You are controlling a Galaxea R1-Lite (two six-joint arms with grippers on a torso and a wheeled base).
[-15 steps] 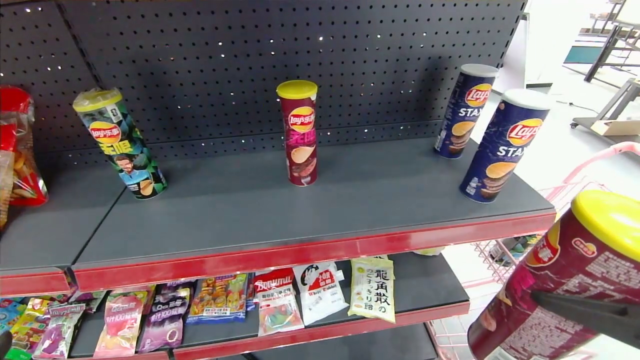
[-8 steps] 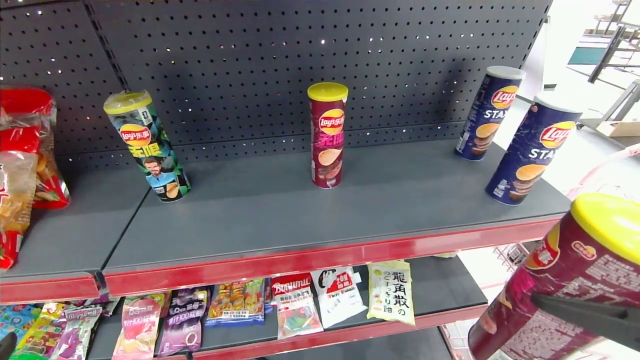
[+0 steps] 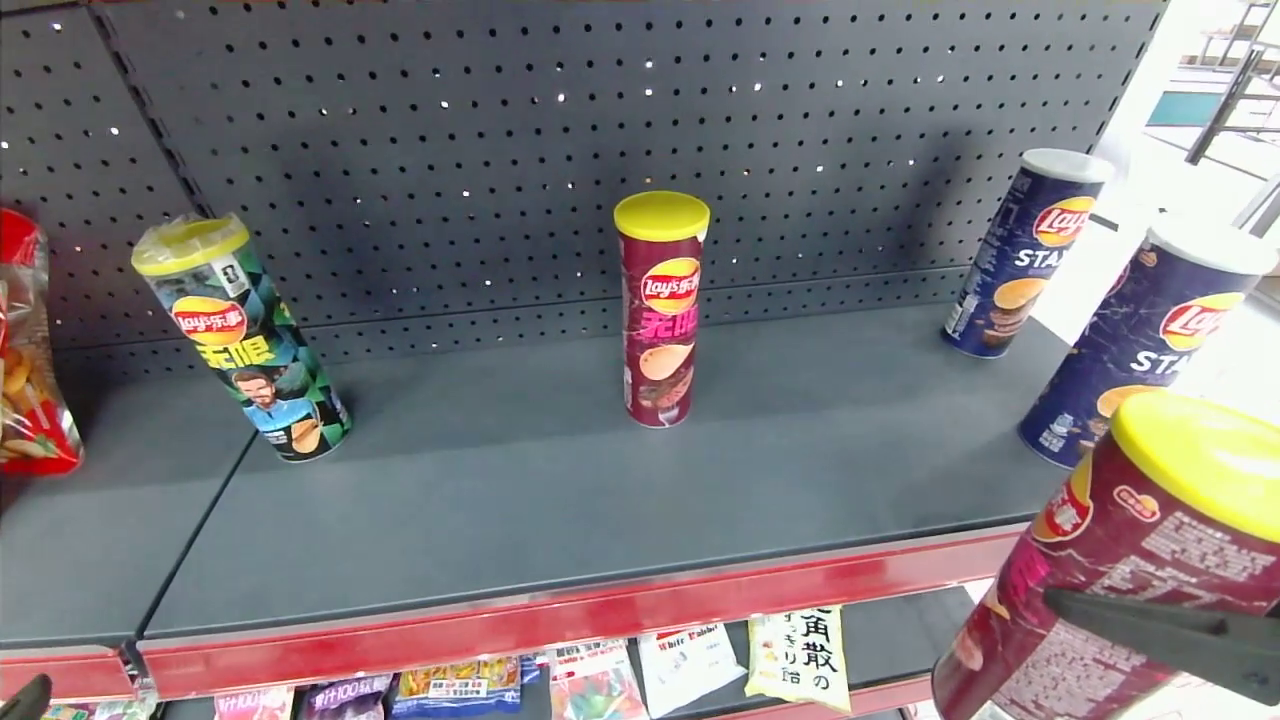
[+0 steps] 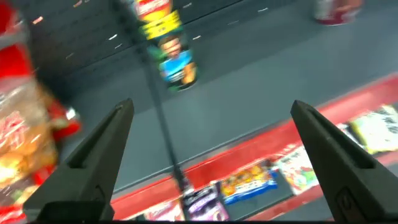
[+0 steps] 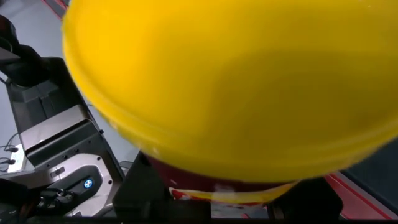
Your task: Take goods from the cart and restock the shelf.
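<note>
Beside matte shelf (image 3: 560,500), held cylindrical can (image 3: 1120,590), round lid (image 3: 1200,450)

- The upper shelf (image 3: 560,520) backs onto the pegboard wall (image 3: 500,150).
- The left can (image 3: 243,340) stands toward the shelf's back left; a snack bag (image 3: 30,400) sits further left, on the adjoining board.
- The centre can (image 3: 661,310) stands mid-shelf, nearer the back.
- The rear right can (image 3: 1024,255) stands at the back right corner; the front right can (image 3: 1140,350) stands before it at the right edge, apart.
- The held can (image 3: 1110,570) hangs tilted off the front right corner.
- Packets (image 3: 797,655) lie on the lower shelf (image 3: 900,635) beneath.
</note>
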